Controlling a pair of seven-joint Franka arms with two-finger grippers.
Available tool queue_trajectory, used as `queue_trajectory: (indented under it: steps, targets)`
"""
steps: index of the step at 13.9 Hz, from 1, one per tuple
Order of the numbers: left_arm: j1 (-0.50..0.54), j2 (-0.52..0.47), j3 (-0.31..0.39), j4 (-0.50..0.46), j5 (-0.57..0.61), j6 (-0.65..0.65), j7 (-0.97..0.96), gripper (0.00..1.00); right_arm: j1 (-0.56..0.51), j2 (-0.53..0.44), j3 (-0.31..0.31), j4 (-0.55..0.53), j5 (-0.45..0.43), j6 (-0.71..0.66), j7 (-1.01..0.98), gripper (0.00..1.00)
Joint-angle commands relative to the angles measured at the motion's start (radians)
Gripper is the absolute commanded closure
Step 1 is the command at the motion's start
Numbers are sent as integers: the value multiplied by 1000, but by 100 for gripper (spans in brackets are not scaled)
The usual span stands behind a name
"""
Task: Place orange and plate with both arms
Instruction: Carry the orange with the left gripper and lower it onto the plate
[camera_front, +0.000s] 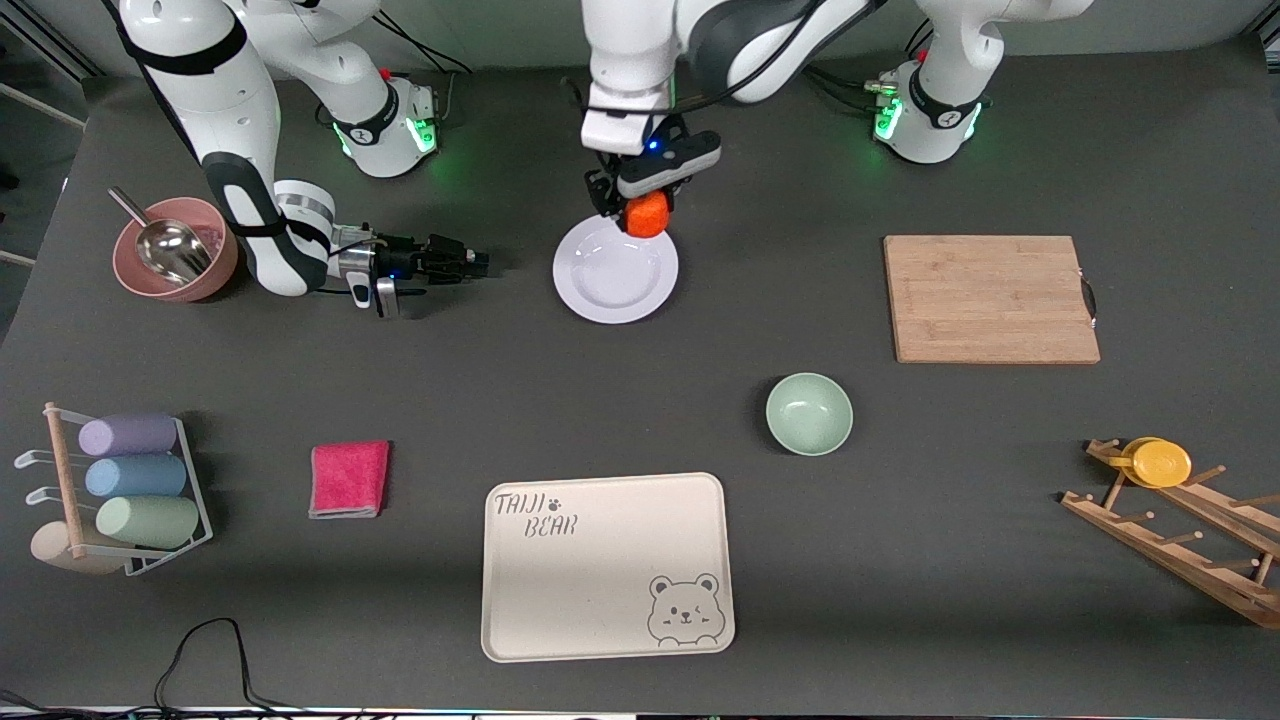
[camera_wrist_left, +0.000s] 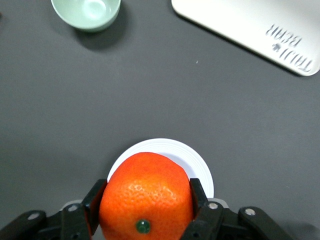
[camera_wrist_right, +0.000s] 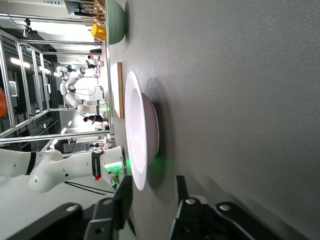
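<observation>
We see the orange (camera_front: 647, 214) clamped between the left gripper's (camera_front: 640, 205) jaws, over the plate's (camera_front: 615, 271) rim. The right gripper (camera_front: 470, 262) lies low beside the plate, jaws parted, holding nothing. The plate rests on the dark table (camera_front: 640, 420).

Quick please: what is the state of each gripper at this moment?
Left gripper: shut on the small round bright-orange fruit, over the round glossy white plate.
Right gripper: open, low at the plate's rim, holding nothing.
</observation>
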Motion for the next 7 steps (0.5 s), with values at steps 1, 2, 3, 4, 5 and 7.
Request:
queue_trajectory:
  steps: [1, 2, 3, 4, 5, 7]
  targets:
    - [-129, 109, 81, 36, 127, -5, -143, 100, 3, 15, -6, 6, 24, -19, -28, 63]
    - [-190, 129, 133, 38, 132, -3, -158, 100, 3, 15, -5, 6, 24, -19, -28, 63]
    - [-241, 142, 188, 44, 132, 0, -159, 100, 3, 17, -5, 6, 24, -17, -30, 63]
    - [-272, 165, 221, 55, 129, 3, -159, 100, 3, 21, -5, 7, 24, -16, -30, 63]
    - [-278, 201, 224, 71, 131, 20, -157, 100, 3, 30, -5, 16, 24, -15, -31, 63]
    - [-278, 258, 227, 84, 128, 87, -143, 100, 3, 49, -5, 27, 25, -15, -36, 63]
